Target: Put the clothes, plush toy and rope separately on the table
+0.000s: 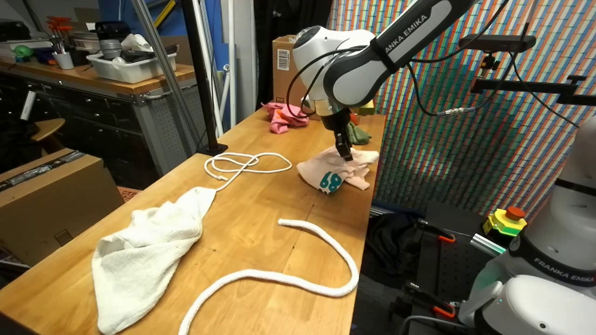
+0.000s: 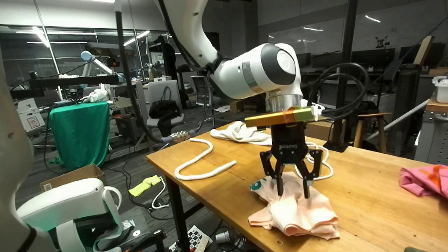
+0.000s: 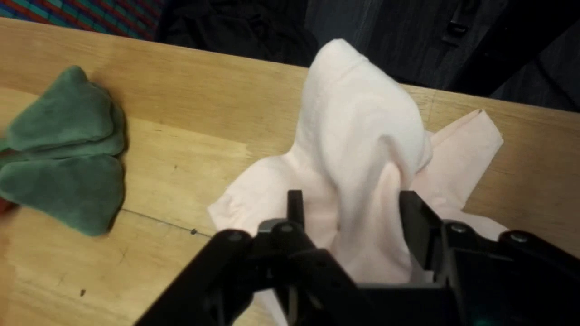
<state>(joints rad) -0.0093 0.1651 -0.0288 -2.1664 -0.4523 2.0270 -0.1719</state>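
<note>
We have the wooden tabletop [image 1: 251, 207] before us, one long edge facing the robot's base [image 1: 540, 307]. The white arm [image 2: 241, 82] reaches over that edge. Of the clothes, the cream-white cloth [image 1: 149, 246] lies crumpled along the opposite long edge, toward one short edge. The thick white rope [image 1: 279, 277] curves across that end, one bend almost at the base-side edge, near the corner. The thin white cord [image 1: 270, 171] lies in loops by the opposite long edge, one stretch meeting the cream-white cloth. We find the pale pink garment [image 2: 301, 213], teal-printed, bunched close to the base-side edge. The bright pink cloth [image 1: 285, 121] rests near the corner between the opposite long edge and the other short edge. Over the pale pink garment, the gripper [image 2: 294, 195] has its fingers [image 2: 280, 187] well apart, a fold of fabric between them in the wrist view; we cannot tell whether they touch it. The green plush toy [image 3: 65, 129] lies near the base-side edge, apart from the garment, toward the other short edge.
</note>
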